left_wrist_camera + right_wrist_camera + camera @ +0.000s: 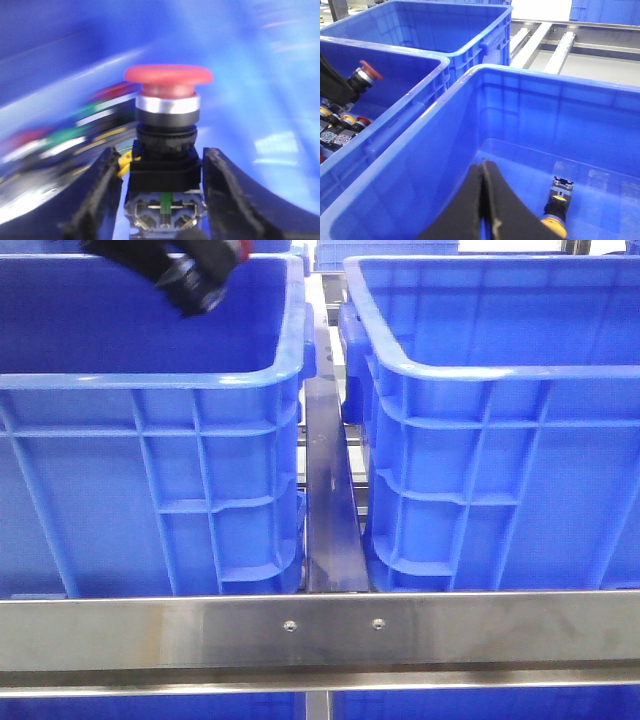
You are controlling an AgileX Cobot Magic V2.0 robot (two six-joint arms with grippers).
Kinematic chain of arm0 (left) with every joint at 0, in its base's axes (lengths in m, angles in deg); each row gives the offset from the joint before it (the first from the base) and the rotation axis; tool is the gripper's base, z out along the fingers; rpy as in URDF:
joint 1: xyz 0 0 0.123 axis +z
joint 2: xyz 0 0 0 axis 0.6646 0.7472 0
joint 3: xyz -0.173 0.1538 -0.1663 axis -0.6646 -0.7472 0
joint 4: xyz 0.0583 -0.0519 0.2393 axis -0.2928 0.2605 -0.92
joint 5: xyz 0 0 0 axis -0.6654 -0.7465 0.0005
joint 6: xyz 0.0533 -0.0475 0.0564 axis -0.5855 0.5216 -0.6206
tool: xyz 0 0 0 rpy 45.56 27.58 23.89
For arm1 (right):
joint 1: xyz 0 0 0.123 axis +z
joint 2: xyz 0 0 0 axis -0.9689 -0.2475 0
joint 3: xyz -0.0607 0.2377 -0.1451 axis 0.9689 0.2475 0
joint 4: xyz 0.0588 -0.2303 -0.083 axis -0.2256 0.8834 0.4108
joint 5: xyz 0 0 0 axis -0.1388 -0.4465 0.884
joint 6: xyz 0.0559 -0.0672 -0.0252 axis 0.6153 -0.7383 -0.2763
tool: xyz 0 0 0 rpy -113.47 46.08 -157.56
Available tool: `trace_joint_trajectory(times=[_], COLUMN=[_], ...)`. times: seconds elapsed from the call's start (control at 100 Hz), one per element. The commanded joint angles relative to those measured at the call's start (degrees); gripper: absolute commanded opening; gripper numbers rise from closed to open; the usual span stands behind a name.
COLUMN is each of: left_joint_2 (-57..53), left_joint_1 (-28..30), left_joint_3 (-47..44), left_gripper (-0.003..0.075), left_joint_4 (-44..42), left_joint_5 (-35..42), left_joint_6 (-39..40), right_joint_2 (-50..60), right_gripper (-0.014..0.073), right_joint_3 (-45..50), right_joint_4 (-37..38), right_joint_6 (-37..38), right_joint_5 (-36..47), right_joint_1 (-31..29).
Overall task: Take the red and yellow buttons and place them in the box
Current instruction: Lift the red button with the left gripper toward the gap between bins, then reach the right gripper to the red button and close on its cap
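My left gripper (195,285) is shut on a red mushroom-head button (168,75) and holds it by its black body, raised inside the left blue crate (150,380). In the right wrist view the red button (370,71) sits above that crate's pile. My right gripper (484,164) is shut and empty, over the box (545,77), the right blue crate (480,370). A yellow button (556,206) lies on the box floor beside my right fingers. My right gripper is out of the front view.
Several more buttons, red, green and yellow (342,125), lie in the left crate (395,55). A third blue crate (445,25) stands behind it. A steel rail (320,630) runs across the front, with conveyor rollers (540,40) beyond the box.
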Motion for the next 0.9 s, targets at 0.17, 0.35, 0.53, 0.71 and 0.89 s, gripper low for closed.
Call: trace_joint_trajectory(times=[0.17, 0.35, 0.53, 0.71, 0.89], left_joint_2=[-3.1, -2.7, -1.9, -1.6, -1.6], left_joint_1=[-0.2, -3.0, -6.2, -6.4, -6.4], left_joint_3=[1.7, 1.7, 1.7, 1.7, 1.7], left_gripper=[0.0094, 0.0094, 0.0094, 0.0094, 0.0094], left_joint_4=[19.4, 19.6, 19.3, 19.3, 19.3], left_joint_5=[-5.9, -11.4, -12.7, -13.1, -13.4], left_joint_6=[-17.0, -21.2, -21.6, -21.6, -21.6], right_joint_2=[0.7, 0.7, 0.7, 0.7, 0.6], right_gripper=[-0.0118, -0.0118, -0.0116, -0.0086, 0.0237], right_joint_3=[-1.5, -1.5, -1.5, -1.5, -1.5], right_joint_4=[-6.8, -6.8, -6.8, -6.8, -6.8], right_joint_6=[0.0, 0.0, 0.0, 0.0, 0.0], right_joint_5=[-1.7, -1.8, -2.2, -4.2, -7.4], right_joint_1=[-0.2, -0.2, -0.2, -0.2, -0.2])
